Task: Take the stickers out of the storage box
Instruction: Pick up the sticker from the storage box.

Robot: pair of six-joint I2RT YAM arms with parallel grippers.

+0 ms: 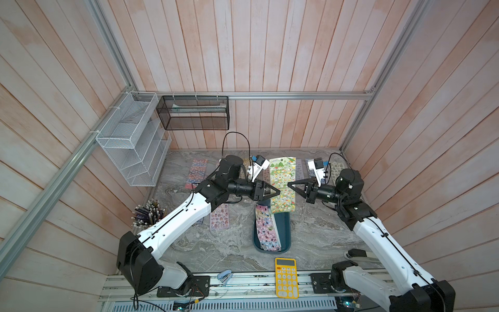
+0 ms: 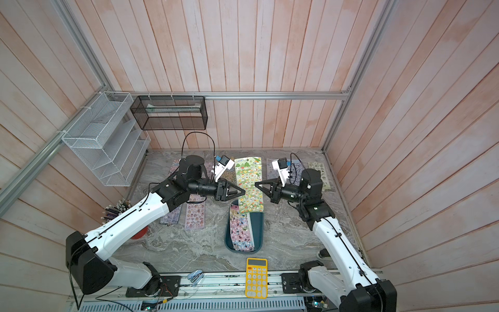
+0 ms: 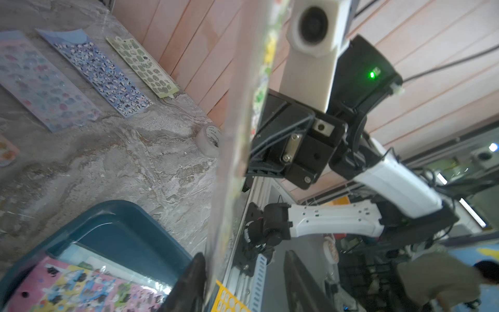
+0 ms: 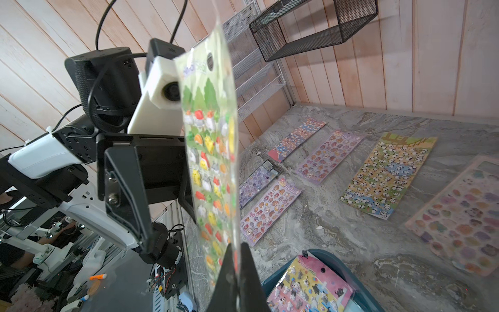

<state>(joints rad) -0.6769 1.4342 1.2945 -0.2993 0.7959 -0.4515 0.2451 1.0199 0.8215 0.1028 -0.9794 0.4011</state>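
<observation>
On my left gripper (image 1: 278, 193) the jaws are standing parted at an edge of the green sticker sheet (image 1: 283, 178). My right gripper (image 1: 289, 185) is pinching that sheet, which is hanging above the far end of the storage box (image 1: 285, 229). I judge I'm carrying it out. Next I'm needing a bare spot on the table (image 1: 216, 243), then the pink sticker sheet (image 1: 266, 229) lying inside.

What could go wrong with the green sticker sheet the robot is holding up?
The green sticker sheet hangs in the air, pinched only at its edge by the right gripper. It might slip and drop onto the storage box below. The left gripper has its jaws open around the other edge; closing badly could crease the sheet.
</observation>
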